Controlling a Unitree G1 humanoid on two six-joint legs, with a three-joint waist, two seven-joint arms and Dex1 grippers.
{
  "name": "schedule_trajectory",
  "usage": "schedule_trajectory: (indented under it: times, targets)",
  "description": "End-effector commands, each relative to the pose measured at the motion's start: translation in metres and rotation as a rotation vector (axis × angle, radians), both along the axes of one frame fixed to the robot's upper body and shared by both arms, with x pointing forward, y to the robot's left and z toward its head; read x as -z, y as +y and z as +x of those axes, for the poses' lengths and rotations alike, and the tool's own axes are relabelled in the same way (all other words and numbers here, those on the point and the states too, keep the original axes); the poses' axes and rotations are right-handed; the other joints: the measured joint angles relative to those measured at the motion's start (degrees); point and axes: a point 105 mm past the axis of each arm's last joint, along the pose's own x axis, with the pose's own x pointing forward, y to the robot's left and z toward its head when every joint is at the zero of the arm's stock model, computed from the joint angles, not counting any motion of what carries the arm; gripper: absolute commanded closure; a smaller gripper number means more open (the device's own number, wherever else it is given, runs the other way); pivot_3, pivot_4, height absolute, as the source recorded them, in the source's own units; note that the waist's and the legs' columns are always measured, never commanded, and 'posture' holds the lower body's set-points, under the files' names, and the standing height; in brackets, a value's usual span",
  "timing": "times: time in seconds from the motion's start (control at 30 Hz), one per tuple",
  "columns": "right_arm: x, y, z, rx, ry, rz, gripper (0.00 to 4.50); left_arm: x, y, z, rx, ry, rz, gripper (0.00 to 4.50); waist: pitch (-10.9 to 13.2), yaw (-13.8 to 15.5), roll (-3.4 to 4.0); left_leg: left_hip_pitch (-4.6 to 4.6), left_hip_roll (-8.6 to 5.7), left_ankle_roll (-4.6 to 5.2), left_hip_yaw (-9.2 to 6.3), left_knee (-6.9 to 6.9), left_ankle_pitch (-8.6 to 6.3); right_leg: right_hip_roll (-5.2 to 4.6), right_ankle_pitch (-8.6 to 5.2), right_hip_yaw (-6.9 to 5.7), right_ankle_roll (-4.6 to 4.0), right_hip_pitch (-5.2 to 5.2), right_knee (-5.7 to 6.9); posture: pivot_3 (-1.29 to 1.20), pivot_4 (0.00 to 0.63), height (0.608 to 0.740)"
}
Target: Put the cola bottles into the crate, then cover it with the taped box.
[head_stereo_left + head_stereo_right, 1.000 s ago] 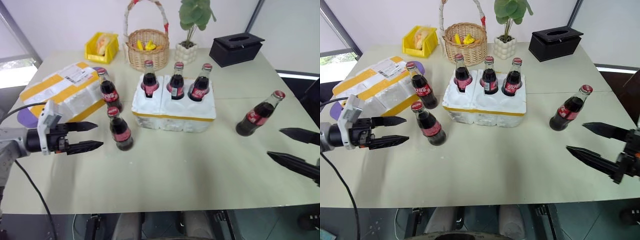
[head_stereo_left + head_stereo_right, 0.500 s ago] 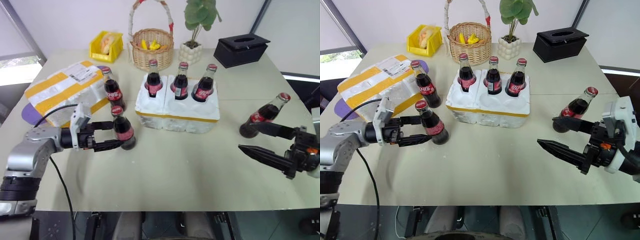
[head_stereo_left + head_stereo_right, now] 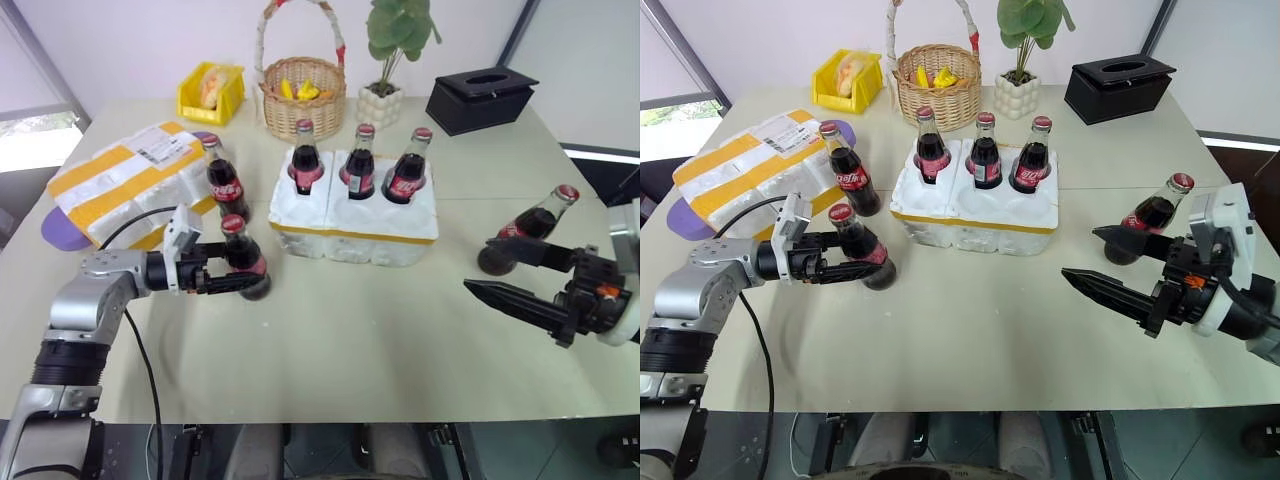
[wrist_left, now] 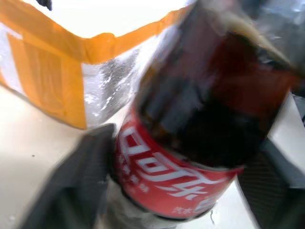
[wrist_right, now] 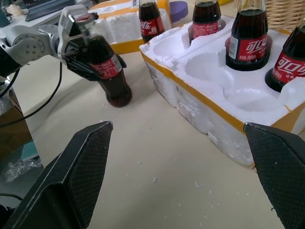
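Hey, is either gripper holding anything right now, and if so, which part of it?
The left gripper has its fingers around the labelled body of a cola bottle standing on the table. The right gripper is open and holds nothing.

White Chinese characters 可口可乐 are showing on the red label of the cola bottle (image 4: 190, 157) just beside the taped box (image 3: 125, 180). The print on that box's shipping label (image 3: 155, 146) is staying too small to read.

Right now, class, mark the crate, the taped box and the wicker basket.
crate (image 3: 350, 238): left eye view, front foam wall.
taped box (image 3: 110, 178): left eye view, yellow tape band on top.
wicker basket (image 3: 933, 92): right eye view, woven front.
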Motion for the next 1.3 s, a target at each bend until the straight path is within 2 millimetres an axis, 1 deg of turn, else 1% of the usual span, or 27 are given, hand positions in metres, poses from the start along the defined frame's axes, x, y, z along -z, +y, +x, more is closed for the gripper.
schedule_trajectory:
  times: [0.03, 0.2, 0.3, 0.37, 0.6, 0.7, 0.83, 0.93, 1.03, 1.17, 1.23, 1.3]
  targets:
    - [-0.005, 0.003, -0.002, -0.011, -0.031, 0.007, 0.0, -0.009, -0.002, -0.003, 0.041, -0.01, -0.003, 1.63, 0.0, -0.01, 0.0, 0.0, 0.0, 0.0, 0.01, 0.0, 0.0, 0.0, 0.0, 0.0, 0.0, 0.0, 0.0, 0.0, 0.15, 0.74]
    - [-0.002, 0.001, -0.001, -0.005, -0.024, 0.013, 0.0, -0.02, 0.0, -0.008, 0.083, -0.028, 0.031, 1.63, 0.0, -0.09, 0.0, 0.0, 0.02, 0.0, 0.0, -0.02, 0.0, 0.02, 0.0, 0.0, 0.0, -0.02, -0.01, 0.0, 0.15, 0.74]
    - [0.001, 0.002, 0.0, -0.006, -0.016, 0.016, 0.0, -0.048, -0.008, -0.003, 0.129, -0.069, 0.004, 1.63, 0.08, 0.13, -0.13, 0.0, 0.04, 0.0, -0.01, -0.01, 0.0, 0.04, 0.0, 0.0, 0.0, -0.02, 0.0, 0.0, 0.15, 0.74]
    - [0.002, 0.002, 0.0, -0.007, -0.014, 0.017, 0.0, -0.061, -0.014, -0.001, 0.158, -0.095, -0.007, 1.63, 0.16, 0.31, -0.27, -0.06, 0.04, 0.0, -0.1, 0.06, 0.0, 0.07, 0.0, -0.02, 0.0, -0.02, 0.03, 0.0, 0.15, 0.74]
    - [0.007, 0.003, 0.0, -0.005, -0.009, 0.024, 0.0, -0.109, -0.042, 0.004, 0.309, -0.149, -0.037, 1.63, 0.18, 0.01, -0.3, -0.07, 0.0, 0.01, -0.09, 0.03, 0.01, 0.09, -0.01, 0.0, 0.03, 0.04, -0.02, 0.0, 0.15, 0.74]
    - [0.008, 0.003, 0.0, 0.003, -0.012, 0.029, 0.0, -0.13, -0.058, 0.006, 0.383, -0.161, -0.061, 1.63, 0.2, 0.0, -0.32, -0.07, 0.01, 0.02, -0.12, 0.02, 0.01, 0.13, -0.01, 0.0, 0.04, 0.01, 0.02, 0.0, 0.15, 0.74]
    - [0.011, 0.003, -0.001, 0.013, -0.016, 0.032, 0.0, -0.147, -0.081, 0.012, 0.454, -0.186, -0.079, 1.63, 0.21, -0.01, -0.33, -0.07, 0.01, 0.02, -0.12, 0.08, 0.01, 0.14, 0.0, 0.01, 0.04, 0.03, 0.03, 0.0, 0.15, 0.74]
    - [0.012, 0.002, -0.002, 0.025, -0.02, 0.034, 0.0, -0.161, -0.102, 0.022, 0.444, -0.228, -0.109, 1.63, 0.21, 0.03, -0.33, -0.06, 0.01, 0.02, -0.15, 0.09, 0.01, 0.14, -0.01, 0.0, 0.04, 0.06, 0.03, 0.0, 0.15, 0.74]
    - [0.014, 0.001, -0.004, 0.042, -0.024, 0.038, 0.0, -0.168, -0.121, 0.035, 0.385, -0.277, -0.115, 1.63, 0.24, 0.04, -0.36, -0.08, 0.0, 0.02, -0.15, 0.08, 0.01, 0.15, -0.01, 0.0, 0.06, 0.04, 0.03, 0.0, 0.15, 0.74]
    - [0.014, -0.001, -0.006, 0.061, -0.031, 0.042, 0.0, -0.168, -0.137, 0.051, 0.267, -0.319, -0.087, 1.63, 0.24, -0.15, -0.36, -0.07, 0.0, 0.03, -0.14, 0.04, 0.01, 0.15, 0.0, 0.01, 0.09, 0.02, 0.02, 0.0, 0.15, 0.74]
    - [0.015, -0.001, -0.007, 0.07, -0.032, 0.047, 0.0, -0.166, -0.142, 0.054, 0.227, -0.338, -0.08, 1.63, 0.25, -0.14, -0.35, -0.06, 0.0, 0.03, -0.15, 0.03, 0.01, 0.16, 0.01, 0.02, 0.1, 0.01, 0.04, 0.0, 0.15, 0.74]
    - [0.015, -0.002, -0.008, 0.074, -0.032, 0.048, 0.0, -0.164, -0.146, 0.053, 0.217, -0.33, -0.089, 1.63, 0.25, -0.07, -0.35, -0.06, 0.0, 0.03, -0.15, 0.03, 0.01, 0.17, 0.01, 0.02, 0.11, 0.0, 0.06, 0.0, 0.15, 0.74]
